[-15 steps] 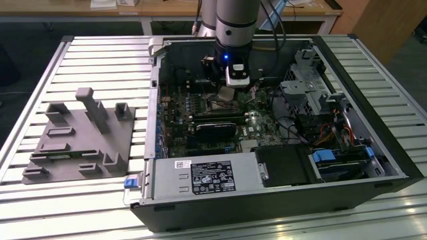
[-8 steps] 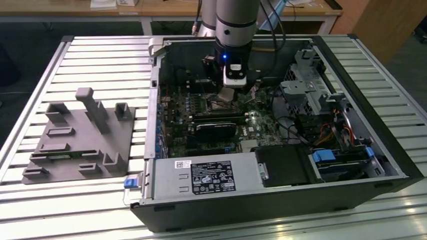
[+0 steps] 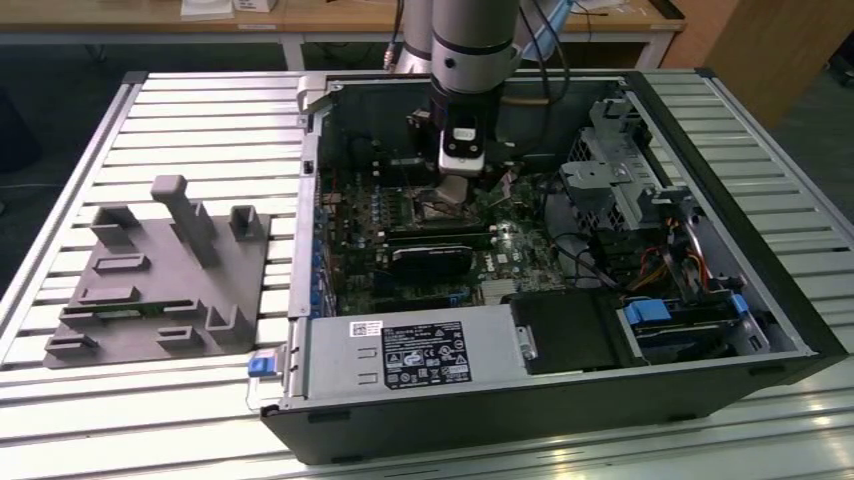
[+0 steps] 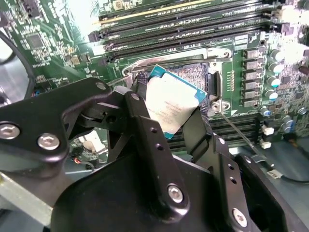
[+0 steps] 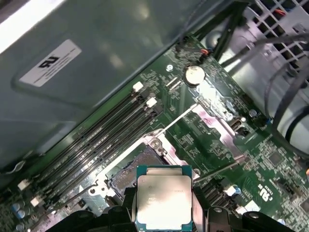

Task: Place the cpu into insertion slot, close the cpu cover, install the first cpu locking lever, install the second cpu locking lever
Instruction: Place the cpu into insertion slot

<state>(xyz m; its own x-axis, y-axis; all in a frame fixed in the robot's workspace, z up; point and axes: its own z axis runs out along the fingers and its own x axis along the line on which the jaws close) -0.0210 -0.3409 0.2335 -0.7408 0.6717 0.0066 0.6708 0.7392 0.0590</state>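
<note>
On the exterior view's left, a grey plastic holder (image 3: 160,270) with upright posts lies on the slatted metal counter (image 3: 200,110), just beside an open computer case (image 3: 534,425). Inside the case a green motherboard (image 3: 360,260) lies flat, with a labelled power supply box (image 3: 414,352) along the near wall. The robot arm (image 3: 470,50) comes down into the middle of the case, and its fingers (image 3: 454,188) hang low over the board, near a long black card (image 3: 434,258). Further to the exterior view's right stand a metal drive cage (image 3: 607,170) and a bundle of coloured cables (image 3: 654,265). In the second wrist view the two black fingers (image 4: 145,130) are closed on opposite edges of the cpu (image 4: 171,104), which is tilted, silver top facing the camera, with a teal rim showing at its corner. It hangs over the insertion slot (image 4: 193,72), whose dark centre lies uncovered; I cannot tell whether the cpu's lower edge touches it. Long black memory slots (image 4: 183,29) run beside the slot, and a thin metal rod (image 4: 236,133) slants away from its corner. In the first wrist view the cpu (image 5: 164,200) sits between the fingers (image 5: 215,217), just beside the insertion slot (image 5: 135,166), with memory slots (image 5: 96,145) on one side and a round coin battery (image 5: 195,75) further off.
</note>
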